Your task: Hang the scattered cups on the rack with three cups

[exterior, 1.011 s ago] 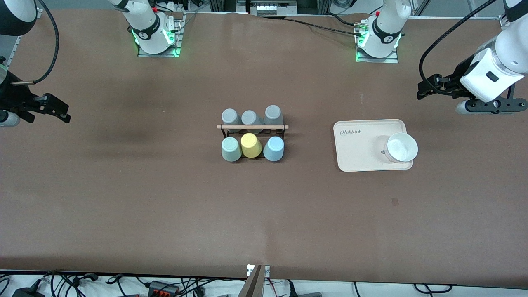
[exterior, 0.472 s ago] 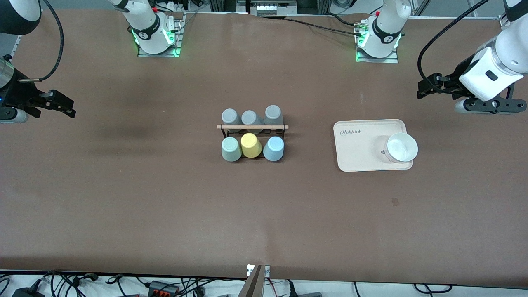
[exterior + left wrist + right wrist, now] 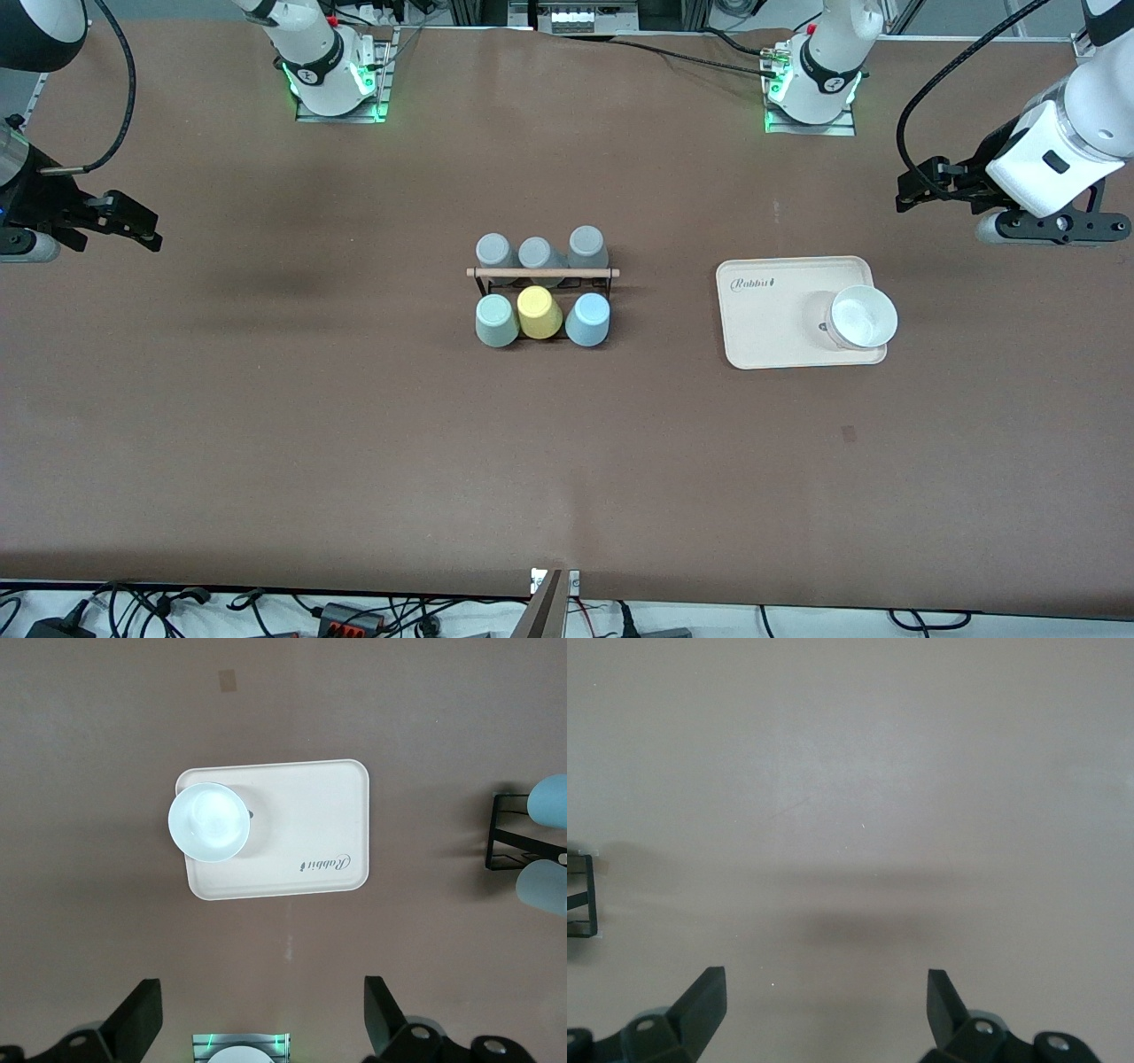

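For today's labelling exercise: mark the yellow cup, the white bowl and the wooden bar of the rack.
yellow cup (image 3: 539, 311), front view, on its upturned base.
white bowl (image 3: 862, 316), front view, inside its hollow.
wooden bar (image 3: 542, 272), front view, at the middle of its length.

White arms, black cables, green-lit bases.

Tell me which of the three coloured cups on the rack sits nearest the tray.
The light blue cup: it is at the row's end toward the tray, with the yellow cup and mint green cup farther along.
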Available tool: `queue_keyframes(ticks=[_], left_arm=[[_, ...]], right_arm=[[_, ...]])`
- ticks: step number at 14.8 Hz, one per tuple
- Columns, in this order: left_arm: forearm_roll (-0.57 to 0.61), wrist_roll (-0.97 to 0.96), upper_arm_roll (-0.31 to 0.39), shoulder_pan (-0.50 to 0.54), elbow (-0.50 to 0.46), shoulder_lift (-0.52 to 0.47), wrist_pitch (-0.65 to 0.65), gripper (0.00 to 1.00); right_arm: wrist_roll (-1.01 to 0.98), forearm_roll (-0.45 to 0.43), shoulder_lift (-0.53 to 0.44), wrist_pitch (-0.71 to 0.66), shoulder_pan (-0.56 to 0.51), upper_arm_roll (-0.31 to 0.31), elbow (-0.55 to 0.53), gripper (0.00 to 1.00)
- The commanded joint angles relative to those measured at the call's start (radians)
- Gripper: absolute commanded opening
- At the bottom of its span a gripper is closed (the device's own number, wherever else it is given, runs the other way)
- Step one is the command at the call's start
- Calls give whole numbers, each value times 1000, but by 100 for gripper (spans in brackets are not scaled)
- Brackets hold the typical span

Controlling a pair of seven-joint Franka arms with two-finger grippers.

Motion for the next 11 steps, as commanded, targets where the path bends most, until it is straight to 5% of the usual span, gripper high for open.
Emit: queue_keyframes(ticks=[1, 11], left_arm=[[-15, 21, 1, 5, 12, -2, -3, 100], [-15, 9, -10, 3, 12, -2, -2, 100]], right_arm=[[-13, 1, -22, -6, -12, 13, -17, 100], [-19, -5, -29, -23, -12, 11, -17, 100]])
